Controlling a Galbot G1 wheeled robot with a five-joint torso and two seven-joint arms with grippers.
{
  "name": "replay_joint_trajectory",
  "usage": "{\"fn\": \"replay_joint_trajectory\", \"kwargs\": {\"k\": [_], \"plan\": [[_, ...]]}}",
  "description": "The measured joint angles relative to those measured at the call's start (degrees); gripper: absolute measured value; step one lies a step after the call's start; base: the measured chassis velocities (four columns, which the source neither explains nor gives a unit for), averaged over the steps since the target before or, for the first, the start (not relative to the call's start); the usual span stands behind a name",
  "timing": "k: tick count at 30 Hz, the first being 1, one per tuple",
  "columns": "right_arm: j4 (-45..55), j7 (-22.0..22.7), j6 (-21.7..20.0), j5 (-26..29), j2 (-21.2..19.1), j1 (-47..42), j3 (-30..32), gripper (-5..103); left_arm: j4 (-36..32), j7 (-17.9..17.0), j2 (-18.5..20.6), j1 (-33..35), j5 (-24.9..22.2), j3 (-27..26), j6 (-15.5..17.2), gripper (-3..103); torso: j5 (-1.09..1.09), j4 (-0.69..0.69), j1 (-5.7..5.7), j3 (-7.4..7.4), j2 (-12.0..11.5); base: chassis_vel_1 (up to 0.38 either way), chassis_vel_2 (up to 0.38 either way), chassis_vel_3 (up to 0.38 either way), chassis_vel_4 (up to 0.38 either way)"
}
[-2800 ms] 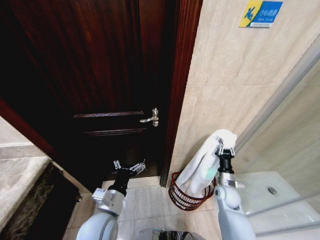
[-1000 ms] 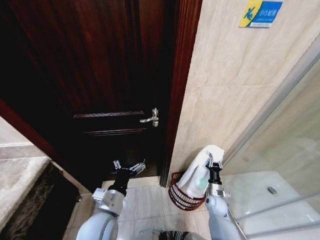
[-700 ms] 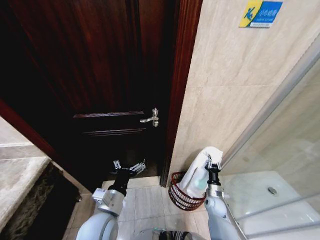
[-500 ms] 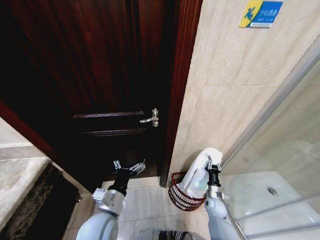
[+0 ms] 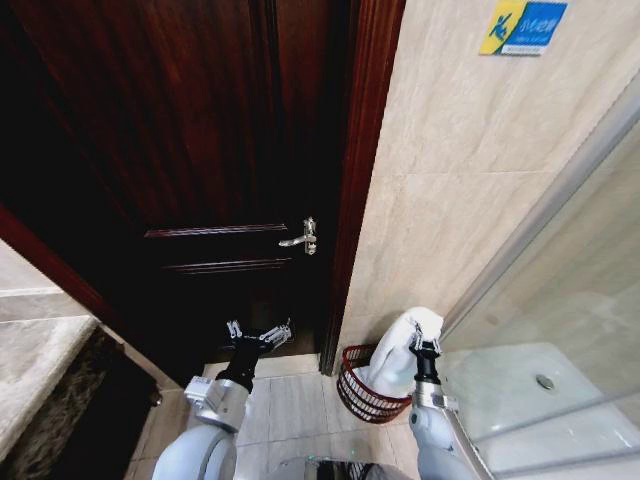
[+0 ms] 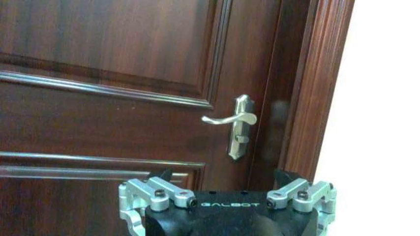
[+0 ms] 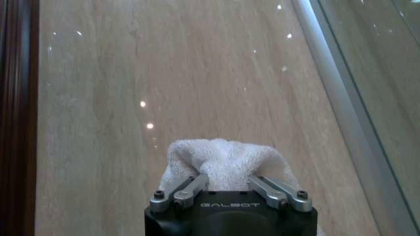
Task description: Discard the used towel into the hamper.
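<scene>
The used towel (image 5: 400,350) is white and bunched, and my right gripper (image 5: 426,346) is shut on its top end. It hangs down into the hamper (image 5: 358,392), a small dark reddish-brown wire basket on the floor tiles beside the door frame. In the right wrist view the towel (image 7: 220,160) bulges out between the shut fingers (image 7: 190,189), with the beige wall behind. My left gripper (image 5: 258,334) is held low in front of the dark door, open and holding nothing; in its own view it (image 6: 225,178) points at the door.
A dark wooden door (image 5: 200,150) with a silver lever handle (image 5: 303,237) stands to the left of the hamper. Beige tiled wall (image 5: 450,180) rises behind it. A glass shower screen (image 5: 560,300) closes off the right. A stone counter edge (image 5: 40,370) sits at the lower left.
My right gripper has come down and a little left with the towel, so more of the towel now hangs inside the hamper. The left arm has not moved.
</scene>
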Motion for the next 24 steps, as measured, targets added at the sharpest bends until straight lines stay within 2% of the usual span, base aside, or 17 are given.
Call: {"fn": "replay_joint_trajectory", "kwargs": {"k": [11, 15, 19, 24], "plan": [[-5.69, -0.71, 0.0, 0.33, -0.24, 3.16, -0.18, 12, 0.0, 0.0, 0.0, 0.0, 0.0, 0.0, 0.0, 100, 0.01, 0.0, 0.0, 0.0, 0.0, 0.0, 0.0, 0.0, 0.0], [-9.05, -0.65, 0.0, 2.37, -1.23, 4.54, -1.1, 12, 0.0, 0.0, 0.0, 0.0, 0.0, 0.0, 0.0, 100, -0.01, 0.0, 0.0, 0.0, 0.0, 0.0, 0.0, 0.0, 0.0], [-12.84, 0.85, 0.0, 4.32, -2.67, 5.84, -2.35, 12, 0.0, 0.0, 0.0, 0.0, 0.0, 0.0, 0.0, 100, 0.0, -0.01, 0.0, 0.0, 0.0, 0.0, 0.0, 0.0, 0.0], [-16.34, 2.13, 0.0, 4.24, -3.43, 7.2, -3.07, 12, 0.0, 0.0, 0.0, 0.0, 0.0, 0.0, 0.0, 100, -0.01, 0.0, 0.0, 0.0, 0.0, 0.0, 0.0, 0.0, 0.0]]}}
